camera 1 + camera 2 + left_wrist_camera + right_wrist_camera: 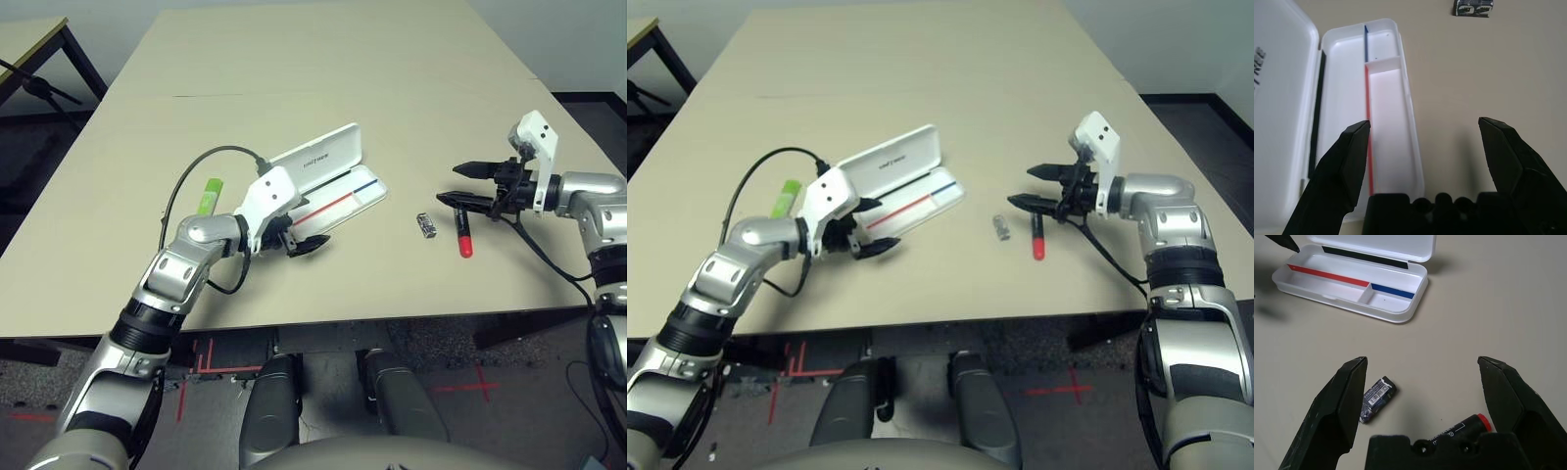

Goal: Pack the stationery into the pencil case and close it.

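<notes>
Stationery and pencil case, listed left to right on the desk (pixel 411 59).
Light-green stick (pixel 210 195): lies far left, behind the left forearm; risk of being swept off by that arm.
Pencil case (pixel 333 191): open, lid raised, tray empty.
Left end effector (pixel 306 244): fingers apart, empty, at the tray's near end; could nudge the light case askew.
Eraser: tiny, likely to slip from a pinch.
Red marker (pixel 463 233): round, may roll.
Right end effector (pixel 471 185): spread, empty, over the marker's barrel.
</notes>
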`<state>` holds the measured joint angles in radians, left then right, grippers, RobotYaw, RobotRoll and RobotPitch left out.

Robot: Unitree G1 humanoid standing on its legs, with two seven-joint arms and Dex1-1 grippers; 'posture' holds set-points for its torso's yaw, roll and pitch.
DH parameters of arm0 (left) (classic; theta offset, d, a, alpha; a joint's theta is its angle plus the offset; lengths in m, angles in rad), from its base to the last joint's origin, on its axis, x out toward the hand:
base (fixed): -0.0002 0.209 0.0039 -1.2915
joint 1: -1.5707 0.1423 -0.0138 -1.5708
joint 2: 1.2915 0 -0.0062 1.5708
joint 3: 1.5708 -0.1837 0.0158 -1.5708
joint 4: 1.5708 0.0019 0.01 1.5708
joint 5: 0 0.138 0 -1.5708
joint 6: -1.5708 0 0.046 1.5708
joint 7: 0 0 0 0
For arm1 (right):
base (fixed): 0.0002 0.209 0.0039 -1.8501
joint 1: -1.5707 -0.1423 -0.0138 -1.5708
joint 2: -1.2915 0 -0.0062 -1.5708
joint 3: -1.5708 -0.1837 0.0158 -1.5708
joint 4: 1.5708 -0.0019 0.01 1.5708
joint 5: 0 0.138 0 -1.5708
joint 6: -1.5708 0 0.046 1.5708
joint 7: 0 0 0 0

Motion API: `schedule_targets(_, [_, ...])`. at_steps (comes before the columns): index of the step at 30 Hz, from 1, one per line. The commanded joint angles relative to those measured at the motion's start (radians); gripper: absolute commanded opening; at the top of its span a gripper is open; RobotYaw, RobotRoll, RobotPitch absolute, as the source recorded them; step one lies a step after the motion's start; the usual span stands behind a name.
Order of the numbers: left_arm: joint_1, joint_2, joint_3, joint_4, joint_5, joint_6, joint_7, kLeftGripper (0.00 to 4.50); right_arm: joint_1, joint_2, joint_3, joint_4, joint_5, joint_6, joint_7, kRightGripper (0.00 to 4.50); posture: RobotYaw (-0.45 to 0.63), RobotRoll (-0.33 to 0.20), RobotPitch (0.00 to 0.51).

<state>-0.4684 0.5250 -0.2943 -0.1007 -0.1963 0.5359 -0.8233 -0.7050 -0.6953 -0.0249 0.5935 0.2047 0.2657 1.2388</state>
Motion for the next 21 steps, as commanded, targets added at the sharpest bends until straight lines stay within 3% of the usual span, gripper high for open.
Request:
schedule_targets(1, [-0.021,-0.001,-0.039,0.022,0.034,0.037,-0.011,4.44,0.017,-0.004,0.011,-0.029,-0.003,0.012,-0.005,4.50,-0.10,0.000,0.118])
schedule_targets(17, [-0.057,0.010,-0.097,0.039,0.075,0.170,-0.053,4.44,0.028,0.001,0.012,-0.066,0.002,0.016,-0.038,4.50,-0.12,0.000,0.122])
schedule_targets(20, [-0.059,0.015,-0.095,0.040,0.077,0.174,-0.061,3.90,0.030,0.002,0.012,-0.067,0.002,0.013,-0.045,4.50,-0.12,0.000,0.121])
schedule_targets(21, [-0.062,0.016,-0.094,0.042,0.077,0.175,-0.064,3.52,0.031,0.003,0.013,-0.067,0.002,0.011,-0.047,4.50,-0.12,0.000,0.121])
